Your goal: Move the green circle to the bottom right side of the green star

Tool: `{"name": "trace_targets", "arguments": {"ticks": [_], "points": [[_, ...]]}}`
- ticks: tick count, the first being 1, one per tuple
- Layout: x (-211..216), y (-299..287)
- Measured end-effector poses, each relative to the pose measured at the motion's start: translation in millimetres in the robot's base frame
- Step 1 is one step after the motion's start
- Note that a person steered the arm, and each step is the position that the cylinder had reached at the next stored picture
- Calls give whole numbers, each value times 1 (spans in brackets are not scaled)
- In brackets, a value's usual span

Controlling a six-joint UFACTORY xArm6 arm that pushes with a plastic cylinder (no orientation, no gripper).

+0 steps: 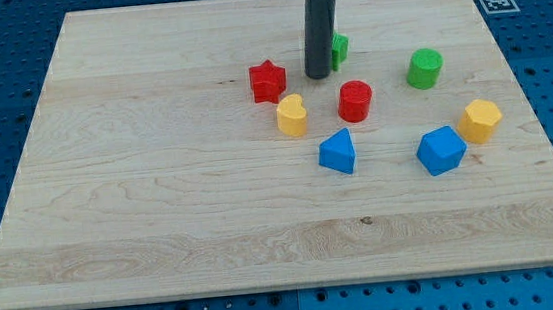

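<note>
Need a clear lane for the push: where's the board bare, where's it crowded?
Bare: the board left of the red star, and below the blue blocks. Crowded: around my tip, beside the green star.

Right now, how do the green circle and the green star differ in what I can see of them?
The green circle stands fully in view, toward the view's right; the green star is mostly hidden behind my rod, so its shape barely shows.
My tip sits right beside the green star, at its lower left, but well apart from the green circle.
The red cylinder lies nearer the green star than the green circle.
Both are the same green.
</note>
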State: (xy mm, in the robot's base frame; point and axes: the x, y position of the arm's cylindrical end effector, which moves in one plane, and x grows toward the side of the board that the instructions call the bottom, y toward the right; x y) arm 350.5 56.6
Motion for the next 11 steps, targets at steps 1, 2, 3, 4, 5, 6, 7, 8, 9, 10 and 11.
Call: {"name": "trace_targets", "arguments": {"ticks": [1, 2, 3, 4, 5, 6, 7, 8, 9, 10, 11], "points": [[-21, 0], [-28, 15], [-28, 32], [4, 43], [42, 66], [74, 111], [81, 150], [61, 157], [46, 134], [34, 111], [13, 106]]}}
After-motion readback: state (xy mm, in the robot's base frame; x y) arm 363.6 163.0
